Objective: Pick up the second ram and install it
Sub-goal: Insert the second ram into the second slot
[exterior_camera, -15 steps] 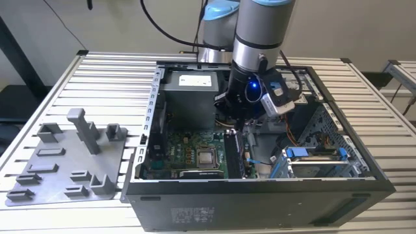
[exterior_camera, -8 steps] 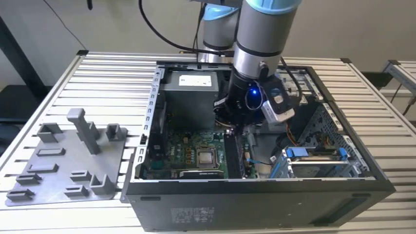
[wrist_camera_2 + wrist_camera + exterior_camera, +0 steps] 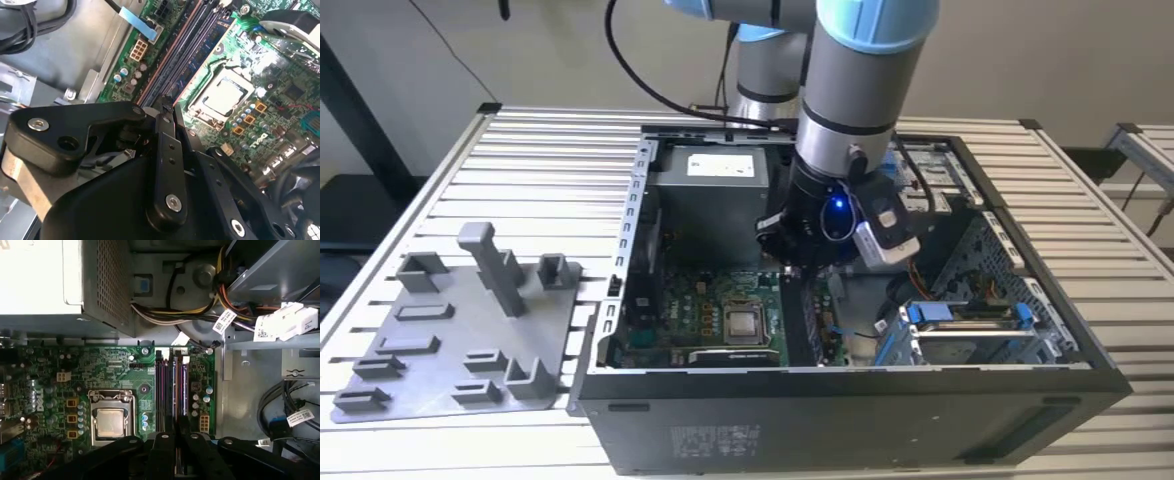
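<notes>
In the exterior view my gripper (image 3: 807, 262) is down inside the open computer case (image 3: 627, 260), over the green motherboard (image 3: 694, 310). In the first wrist view the second ram (image 3: 175, 390) appears edge-on as a thin dark strip lying along the memory slots (image 3: 161, 390), in line with them. The gripper (image 3: 176, 437) is shut on the end of that strip, with a black finger close against each face. In the second wrist view the gripper (image 3: 170, 107) has its fingertips closed on the stick right at the slots (image 3: 185, 50). Whether the stick is fully seated is hidden.
A processor socket (image 3: 111, 421) lies beside the slots. The power supply (image 3: 50, 280) and a cable bundle (image 3: 165, 315) sit beyond the slot ends. A drive cage with blue clips (image 3: 967, 320) fills the case's right in the exterior view. A grey fixture tray (image 3: 440, 390) with a tall post (image 3: 494, 265) lies outside.
</notes>
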`<state>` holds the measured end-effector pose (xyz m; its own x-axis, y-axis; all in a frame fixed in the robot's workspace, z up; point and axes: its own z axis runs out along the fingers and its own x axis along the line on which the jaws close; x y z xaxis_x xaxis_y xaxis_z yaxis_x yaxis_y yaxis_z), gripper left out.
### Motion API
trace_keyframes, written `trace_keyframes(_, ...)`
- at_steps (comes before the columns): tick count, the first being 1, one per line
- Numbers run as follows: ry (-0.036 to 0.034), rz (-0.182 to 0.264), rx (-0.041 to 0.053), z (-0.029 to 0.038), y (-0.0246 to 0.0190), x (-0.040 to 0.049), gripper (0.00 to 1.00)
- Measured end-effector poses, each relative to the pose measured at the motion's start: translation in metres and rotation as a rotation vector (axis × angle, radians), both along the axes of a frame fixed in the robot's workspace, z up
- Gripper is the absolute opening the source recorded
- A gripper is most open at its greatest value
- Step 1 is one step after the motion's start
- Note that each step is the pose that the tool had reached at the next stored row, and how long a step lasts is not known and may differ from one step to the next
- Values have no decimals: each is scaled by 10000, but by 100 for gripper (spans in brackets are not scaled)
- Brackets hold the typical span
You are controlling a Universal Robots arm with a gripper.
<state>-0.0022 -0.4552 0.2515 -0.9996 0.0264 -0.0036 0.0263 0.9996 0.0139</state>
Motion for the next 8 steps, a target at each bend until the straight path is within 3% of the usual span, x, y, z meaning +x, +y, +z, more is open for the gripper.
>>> trace_keyframes(8,11,-14,-7,-111,-6,-10,14)
